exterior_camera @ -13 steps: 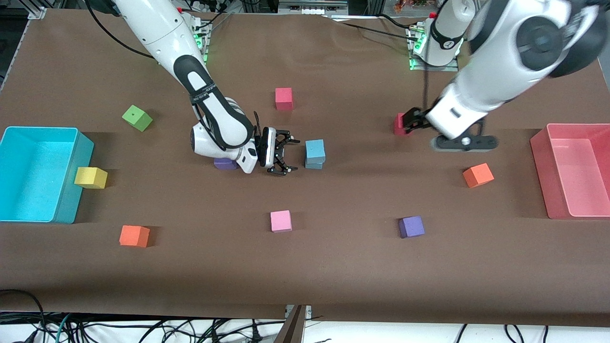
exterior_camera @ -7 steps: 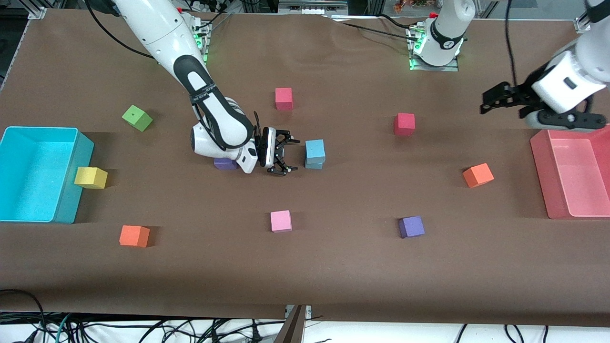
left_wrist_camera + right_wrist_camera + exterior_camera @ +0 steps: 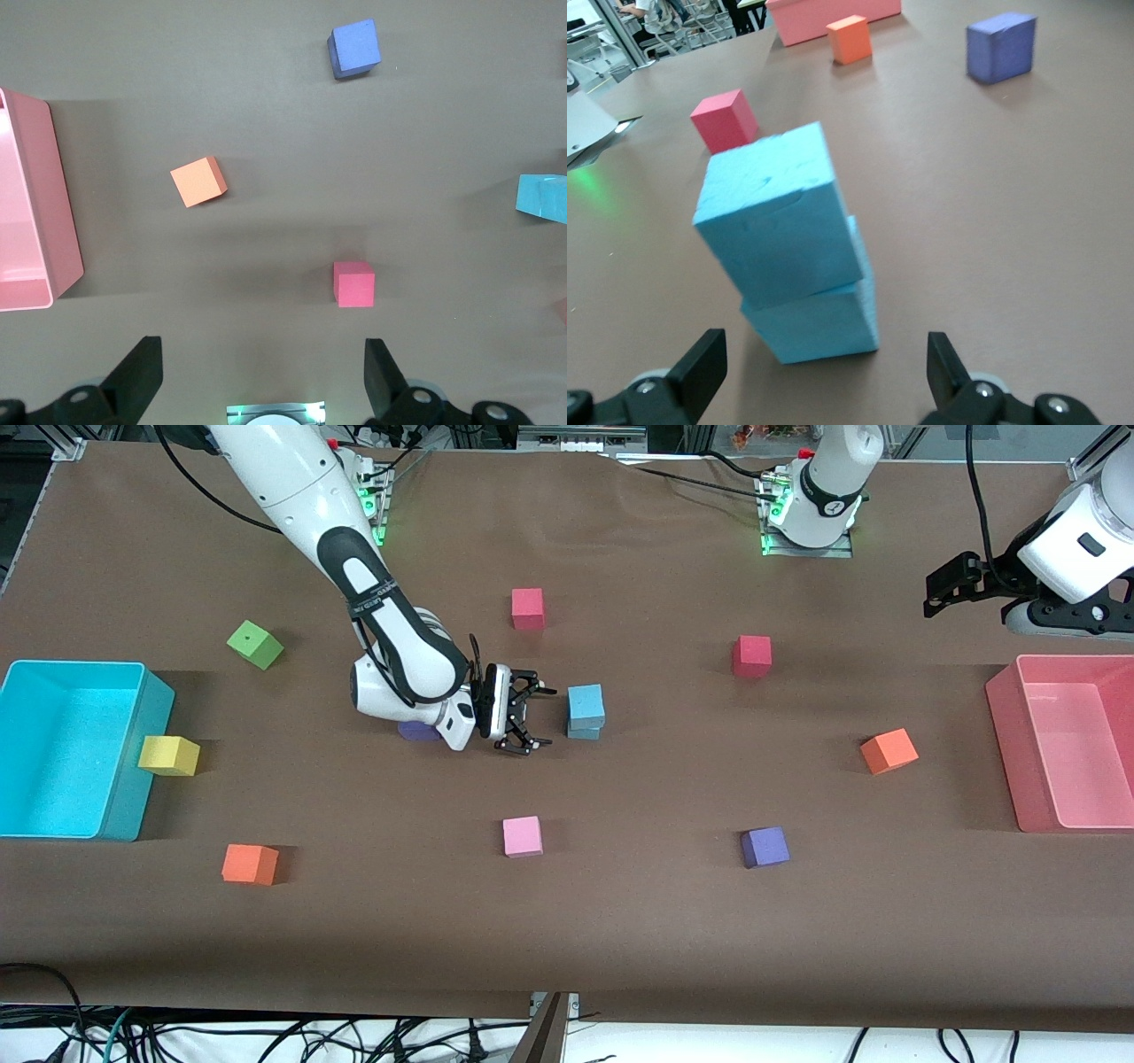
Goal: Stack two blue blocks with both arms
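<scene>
Fingers (image 3: 535, 686) of our right gripper (image 3: 524, 718) stand apart, empty, just beside the two blue blocks (image 3: 586, 710), stacked mid-bench, the upper one skewed. At two o'clock our left gripper (image 3: 948, 593) hangs spread above the bench (image 3: 620, 921).

Two blue blocks (image 3: 586, 710) stacked mid-table, upper one twisted, overhanging lower.

one block (image 3: 586, 702) stacked on another (image 3: 584, 732), right gripper (image 3: 524, 721) beside them

Red cube (image 3: 354, 284), orange cube (image 3: 198, 181), purple cube (image 3: 355, 49), pink bin (image 3: 62, 221) corner.
</scene>
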Robot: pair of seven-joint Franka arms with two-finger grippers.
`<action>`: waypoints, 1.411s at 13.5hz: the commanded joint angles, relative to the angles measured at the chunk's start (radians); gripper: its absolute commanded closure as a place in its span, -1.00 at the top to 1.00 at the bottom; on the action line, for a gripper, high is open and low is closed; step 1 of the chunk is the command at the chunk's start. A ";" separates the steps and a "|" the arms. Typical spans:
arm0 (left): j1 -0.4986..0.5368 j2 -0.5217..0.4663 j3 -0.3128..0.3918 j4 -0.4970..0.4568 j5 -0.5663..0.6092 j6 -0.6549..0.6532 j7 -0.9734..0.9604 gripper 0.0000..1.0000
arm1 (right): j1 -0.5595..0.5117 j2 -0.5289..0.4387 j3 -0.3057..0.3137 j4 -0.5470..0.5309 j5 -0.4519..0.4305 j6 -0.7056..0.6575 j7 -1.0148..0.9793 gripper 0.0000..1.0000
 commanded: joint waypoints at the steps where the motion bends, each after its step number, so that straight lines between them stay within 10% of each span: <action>1: -0.002 -0.002 -0.004 0.003 0.025 -0.011 0.008 1.00 | -0.058 -0.048 0.000 -0.014 -0.006 -0.059 0.025 1.00; 12: 0.014 0.000 -0.004 0.000 0.025 -0.020 -0.012 1.00 | -0.080 -0.127 -0.366 0.345 -0.714 -0.745 0.864 1.00; 16: 0.015 0.000 -0.008 0.000 0.025 -0.020 -0.013 1.00 | -0.077 -0.217 -0.354 0.384 -1.075 -0.733 1.340 1.00; 19: 0.015 -0.002 -0.011 0.004 0.024 -0.027 -0.015 1.00 | -0.162 -0.353 -0.198 0.318 -1.425 -0.730 1.791 1.00</action>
